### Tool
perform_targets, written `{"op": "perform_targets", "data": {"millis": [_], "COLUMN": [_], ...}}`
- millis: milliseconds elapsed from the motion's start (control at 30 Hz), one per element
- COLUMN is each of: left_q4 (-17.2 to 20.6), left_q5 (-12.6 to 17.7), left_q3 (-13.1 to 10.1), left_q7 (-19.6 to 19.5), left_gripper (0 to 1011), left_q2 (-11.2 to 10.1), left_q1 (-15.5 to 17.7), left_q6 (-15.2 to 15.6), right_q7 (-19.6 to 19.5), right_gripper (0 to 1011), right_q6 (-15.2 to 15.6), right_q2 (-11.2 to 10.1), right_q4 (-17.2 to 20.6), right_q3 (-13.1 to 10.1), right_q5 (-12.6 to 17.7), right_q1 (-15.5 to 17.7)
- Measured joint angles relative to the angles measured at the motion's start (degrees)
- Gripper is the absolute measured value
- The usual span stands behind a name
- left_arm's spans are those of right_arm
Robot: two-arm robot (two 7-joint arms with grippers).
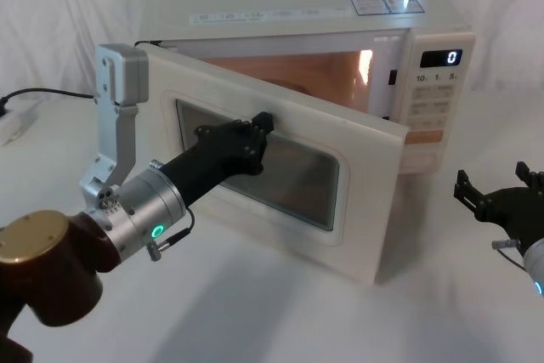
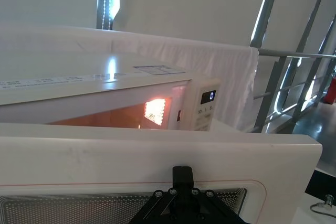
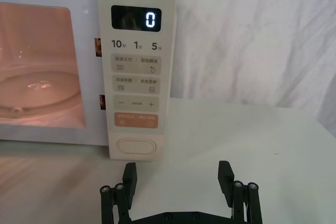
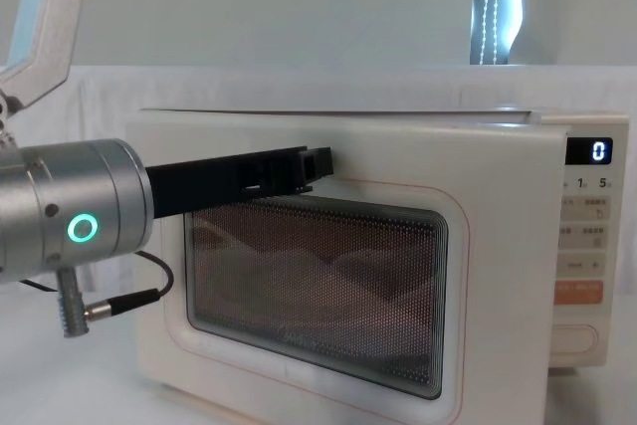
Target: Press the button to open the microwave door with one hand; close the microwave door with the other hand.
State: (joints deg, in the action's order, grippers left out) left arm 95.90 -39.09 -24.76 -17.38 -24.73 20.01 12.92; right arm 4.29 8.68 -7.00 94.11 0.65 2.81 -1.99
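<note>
A: Since the microwave door (image 1: pixel 280 167) hangs half open, where should the left gripper (image 1: pixel 265 121) push?

B: Its closed fingertips touch the upper frame; stiff, light, hinged. The right gripper (image 3: pixel 177 174) waits spread below the button (image 3: pixel 135 147).

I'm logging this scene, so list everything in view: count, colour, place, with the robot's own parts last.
microwave: one, cream, centre of the table, inside lit orange
door: one, cream with dark window, partly open, swung toward the robot
button: one, cream, bottom of the control panel
orange key: one, just above the button
display: one, black, shows 0
table: one, white cloth
cable: one, black, far left
left gripper: one, black, against the door's upper frame
right gripper: one, black, open, facing the panel, clear of the button
</note>
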Motion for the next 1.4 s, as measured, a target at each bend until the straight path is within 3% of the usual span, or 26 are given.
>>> {"op": "perform_targets", "data": {"millis": [300,867,1400], "left_q4": [-2.73,-11.85,-16.70], "left_q5": [0.65,5.51,10.37], "left_q3": [-1.08,-3.93,-3.20], "left_q7": [-0.12,0.29,2.71], "left_gripper": [0,0,0], "left_q2": [1.32,7.02,11.23], "left_q1": [2.57,9.71,12.69], "left_q6": [0.03,0.19,-0.09], "right_q7": [0.05,0.19,0.25], "right_gripper": [1002,1002,1002], "right_q6": [-0.04,-0.07,-0.06], "right_q2": [-0.05,-0.12,-0.12], "right_q4": [0.07,0.20,0.24], "right_q3": [0.20,0.35,0.37], "right_q5": [-0.02,-0.01,-0.01], "right_q1": [0.00,0.00,0.00]}}
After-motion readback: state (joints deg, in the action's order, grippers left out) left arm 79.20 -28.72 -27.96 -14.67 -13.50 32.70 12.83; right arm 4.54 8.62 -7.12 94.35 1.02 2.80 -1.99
